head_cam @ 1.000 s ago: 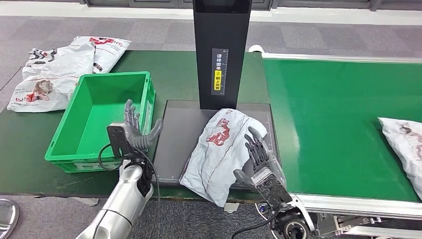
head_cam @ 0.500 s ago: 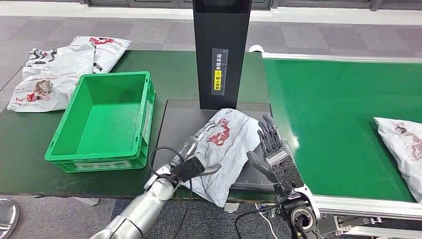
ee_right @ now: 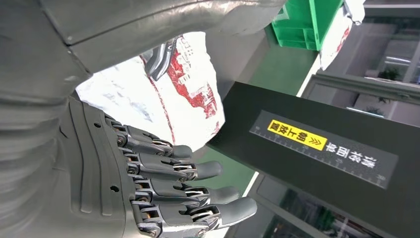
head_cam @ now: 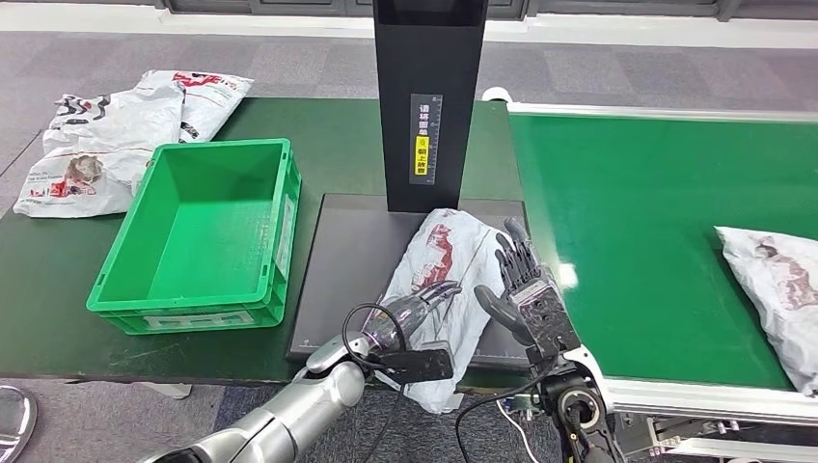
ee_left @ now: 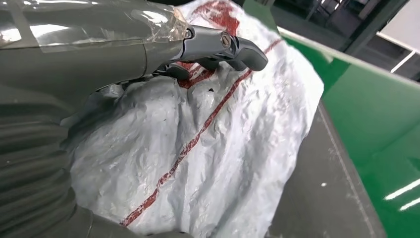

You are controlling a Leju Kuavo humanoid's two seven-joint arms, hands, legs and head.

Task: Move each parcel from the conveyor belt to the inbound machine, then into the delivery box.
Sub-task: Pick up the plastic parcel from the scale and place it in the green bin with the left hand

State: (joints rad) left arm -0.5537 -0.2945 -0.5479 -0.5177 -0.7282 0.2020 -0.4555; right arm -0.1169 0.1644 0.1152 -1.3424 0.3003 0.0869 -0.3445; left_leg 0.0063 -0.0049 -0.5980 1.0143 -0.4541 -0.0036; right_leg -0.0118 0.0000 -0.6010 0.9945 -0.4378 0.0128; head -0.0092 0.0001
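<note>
A grey-white parcel (head_cam: 439,275) with red print lies on the black platform (head_cam: 342,260) of the inbound machine, its near end hanging over the table edge. My left hand (head_cam: 417,311) reaches in from the near side, and its stretched fingers (head_cam: 436,292) rest on top of the parcel. In the left wrist view the crumpled parcel (ee_left: 213,148) lies right under that hand (ee_left: 99,44). My right hand (head_cam: 526,289) stands open just right of the parcel, fingers up and apart, holding nothing. The right wrist view shows its fingers (ee_right: 168,168) spread clear of the parcel (ee_right: 188,84).
The empty green delivery box (head_cam: 193,231) sits left of the platform. The machine's black column (head_cam: 429,96) rises behind the parcel. On the green conveyor belt (head_cam: 646,212) to the right, another parcel (head_cam: 777,289) lies. More parcels (head_cam: 106,135) are piled at the far left.
My left arm swung from the green box across to the parcel and laid its fingers on it. My right hand stayed open beside the parcel. The belt parcel drifted slightly left.
</note>
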